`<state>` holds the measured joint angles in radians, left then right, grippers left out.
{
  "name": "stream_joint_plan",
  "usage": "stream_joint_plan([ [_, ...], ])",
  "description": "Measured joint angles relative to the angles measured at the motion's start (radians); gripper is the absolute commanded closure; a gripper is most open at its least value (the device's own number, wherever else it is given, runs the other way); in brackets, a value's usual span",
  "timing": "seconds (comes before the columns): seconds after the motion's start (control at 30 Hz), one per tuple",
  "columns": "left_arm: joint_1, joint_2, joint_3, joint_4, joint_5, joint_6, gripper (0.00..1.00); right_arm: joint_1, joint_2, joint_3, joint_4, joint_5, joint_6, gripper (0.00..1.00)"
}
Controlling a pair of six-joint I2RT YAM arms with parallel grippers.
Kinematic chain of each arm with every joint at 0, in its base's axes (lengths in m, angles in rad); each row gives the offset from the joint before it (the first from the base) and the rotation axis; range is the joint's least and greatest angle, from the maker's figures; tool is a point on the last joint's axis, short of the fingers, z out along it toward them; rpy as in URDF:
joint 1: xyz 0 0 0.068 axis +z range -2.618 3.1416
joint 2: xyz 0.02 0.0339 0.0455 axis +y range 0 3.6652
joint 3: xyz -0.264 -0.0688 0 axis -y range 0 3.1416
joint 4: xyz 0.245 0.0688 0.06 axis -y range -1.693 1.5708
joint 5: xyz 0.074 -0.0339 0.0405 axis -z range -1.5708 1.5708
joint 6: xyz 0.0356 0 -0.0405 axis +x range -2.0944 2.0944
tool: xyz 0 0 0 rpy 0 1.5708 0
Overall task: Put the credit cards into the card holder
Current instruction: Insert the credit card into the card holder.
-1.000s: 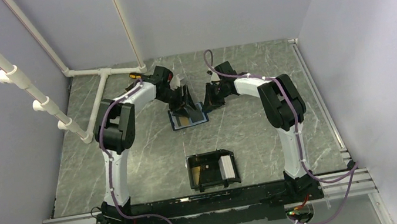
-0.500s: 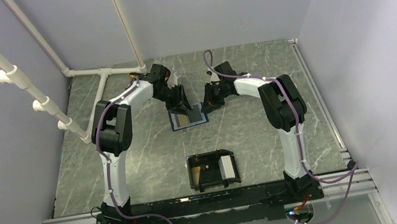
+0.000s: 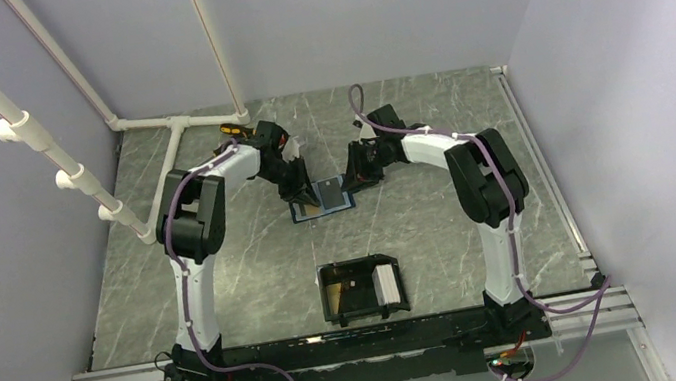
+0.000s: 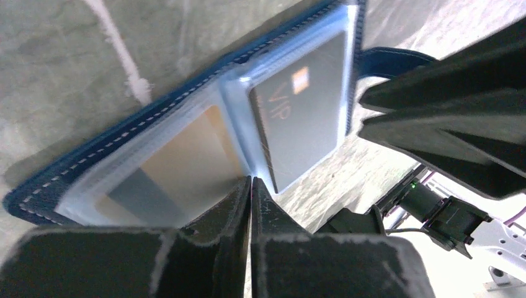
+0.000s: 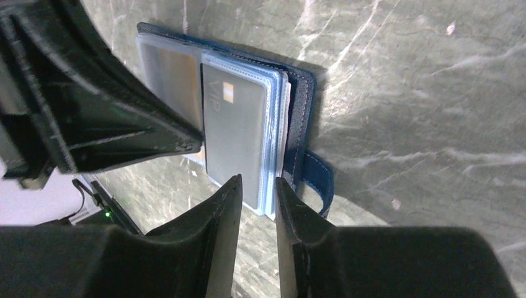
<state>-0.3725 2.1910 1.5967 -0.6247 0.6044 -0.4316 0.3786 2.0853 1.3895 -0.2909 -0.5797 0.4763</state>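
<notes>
Pressing together beside orange card: left end effector | right end effector: spread

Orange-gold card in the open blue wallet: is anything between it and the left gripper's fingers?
Yes. The orange-gold card sits under a clear plastic sleeve inside the dark blue folding wallet. The closed left gripper meets that sleeve's edge at the fold, not the bare card.
</notes>
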Motion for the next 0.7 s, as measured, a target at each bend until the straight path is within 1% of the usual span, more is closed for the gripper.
stream_joint_plan([
  [0.13,0.010,0.010,-0.017,0.010,0.011,-0.006,0.91,0.001,-0.027,-0.013,0.001,-0.007,0.004,0.66],
  [0.3,0.013,0.013,-0.017,0.018,0.019,-0.008,0.91,0.001,-0.036,-0.013,0.005,-0.021,0.008,0.66],
  [0.37,0.014,0.013,-0.017,0.019,0.019,-0.008,0.88,0.001,-0.036,-0.013,0.005,-0.030,0.013,0.67],
  [0.47,0.014,0.013,-0.021,0.026,0.028,-0.009,0.77,0.002,-0.036,-0.013,0.010,-0.035,0.017,0.68],
  [0.53,0.014,0.011,-0.022,0.032,0.041,-0.016,0.75,0.003,-0.036,-0.013,0.010,-0.035,0.018,0.69],
  [0.6,0.014,0.006,-0.022,0.037,0.047,-0.018,0.77,0.003,-0.036,-0.013,0.012,-0.035,0.019,0.73],
  [0.7,0.014,-0.001,-0.022,0.050,0.057,-0.027,0.84,0.003,-0.036,-0.013,0.014,-0.036,0.023,0.76],
])
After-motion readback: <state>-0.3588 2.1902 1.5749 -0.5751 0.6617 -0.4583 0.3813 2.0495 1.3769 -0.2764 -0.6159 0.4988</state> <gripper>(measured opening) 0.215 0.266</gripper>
